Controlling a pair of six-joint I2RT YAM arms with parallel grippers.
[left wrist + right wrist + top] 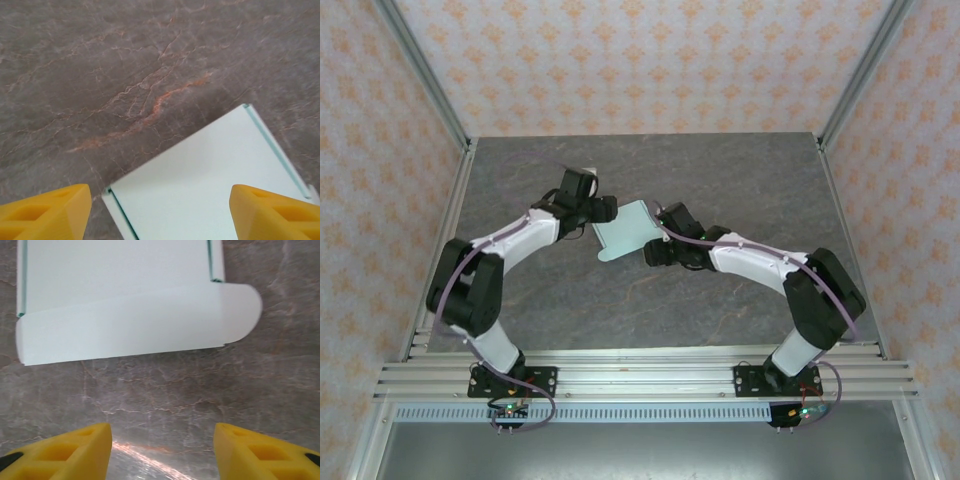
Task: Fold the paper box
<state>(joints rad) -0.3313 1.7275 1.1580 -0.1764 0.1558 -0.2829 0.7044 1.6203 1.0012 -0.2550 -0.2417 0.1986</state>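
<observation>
Paper box: a pale mint-blue sheet of thin card, not yet formed into a box. It lies near the middle of a grey marbled table, directly between the two arms.

The left gripper sits at the sheet's left edge. Seen from that wrist, its yellow fingers stand wide apart, with a corner panel of the sheet lying between them. As far as can be seen, nothing touches the card.

The right gripper sits at the opposite edge. Its jaws are also spread, with bare table between them and the sheet just ahead. A long flap with one rounded end faces that camera.

The card looks very light and springy (the creases are pre-scored, edged in darker green). It would likely skid on the smooth stone and kink if pinched hard. Lying flat, it offers little to get under. The rounded flap or a free edge near a score line seems the best hold, with the other gripper pinning the main panel.
</observation>
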